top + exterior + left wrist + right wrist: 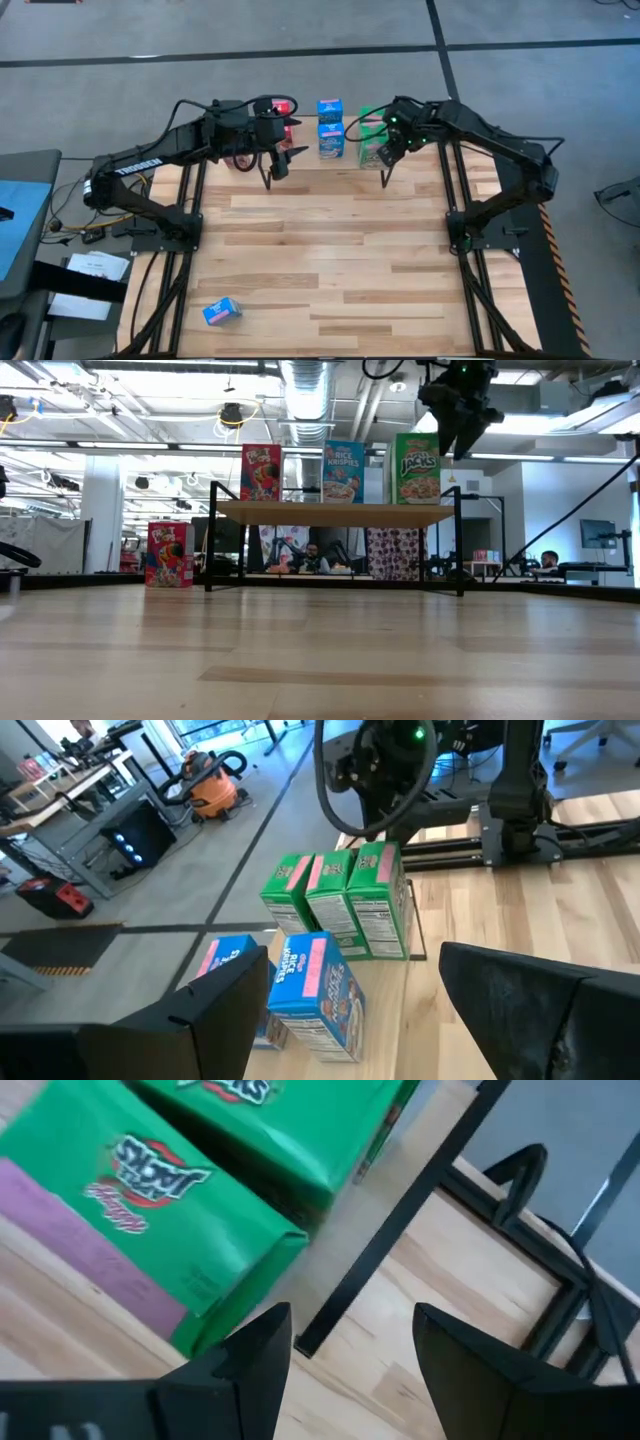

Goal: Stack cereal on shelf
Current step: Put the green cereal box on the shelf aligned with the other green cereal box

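Notably, lone blue cereal box [221, 312] lies flat at near-left table edge, long axis crosswise, nearer left gripper [276, 168], open and empty like right gripper [386, 152].

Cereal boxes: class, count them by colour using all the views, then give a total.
Red boxes: 3 in view
Blue boxes: 3
Green boxes: 3
Total: 9 in view
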You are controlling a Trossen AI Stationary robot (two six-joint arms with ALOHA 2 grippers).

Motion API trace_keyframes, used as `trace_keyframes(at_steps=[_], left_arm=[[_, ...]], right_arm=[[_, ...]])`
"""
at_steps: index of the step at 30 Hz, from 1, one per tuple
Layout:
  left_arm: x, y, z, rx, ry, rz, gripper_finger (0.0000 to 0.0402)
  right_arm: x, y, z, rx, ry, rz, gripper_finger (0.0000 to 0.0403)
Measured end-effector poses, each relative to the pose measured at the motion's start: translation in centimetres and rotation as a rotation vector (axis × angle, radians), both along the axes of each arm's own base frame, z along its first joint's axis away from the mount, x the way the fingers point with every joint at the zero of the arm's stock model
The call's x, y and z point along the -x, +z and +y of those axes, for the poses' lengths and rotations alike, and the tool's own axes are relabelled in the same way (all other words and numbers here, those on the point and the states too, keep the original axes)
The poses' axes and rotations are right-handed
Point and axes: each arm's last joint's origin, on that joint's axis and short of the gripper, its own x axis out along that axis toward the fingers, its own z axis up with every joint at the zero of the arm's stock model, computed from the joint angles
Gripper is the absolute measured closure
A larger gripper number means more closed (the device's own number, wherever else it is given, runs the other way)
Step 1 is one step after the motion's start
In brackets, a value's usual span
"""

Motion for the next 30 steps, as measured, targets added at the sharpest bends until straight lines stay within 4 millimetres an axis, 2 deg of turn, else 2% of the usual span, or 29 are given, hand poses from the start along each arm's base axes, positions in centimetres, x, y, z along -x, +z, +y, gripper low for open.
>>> trace_keyframes(at_steps=[9, 16, 20, 24, 27, 30], left_arm=[[0.0, 0.0, 0.0, -0.002, 0.005, 0.004, 0.0116], [0.0, -0.1, 0.0, -0.002, 0.005, 0.006, 0.0116], [0.0, -0.1, 0.1, -0.005, 0.019, 0.008, 0.0116], [0.0, -0.1, 0.1, -0.007, 0.023, 0.008, 0.0116], [0.0, -0.1, 0.1, -0.007, 0.023, 0.008, 0.0116], [0.0, -0.1, 0.1, -0.006, 0.023, 0.007, 0.0116]], right_arm=[[0.8, -0.1, -0.1, -0.015, -0.020, 0.065, 0.0168], [2.2, 1.7, 1.6, -0.026, 0.054, 0.132, 0.0168], [3.5, 3.2, 3.2, 0.021, 0.097, 0.052, 0.0168], [4.8, 4.5, 4.3, 0.104, 0.116, -0.105, 0.0168], [5.4, 4.1, 4.9, 0.141, 0.118, -0.202, 0.0168], [5.9, 2.6, 5.3, 0.142, 0.112, -0.253, 0.0168]])
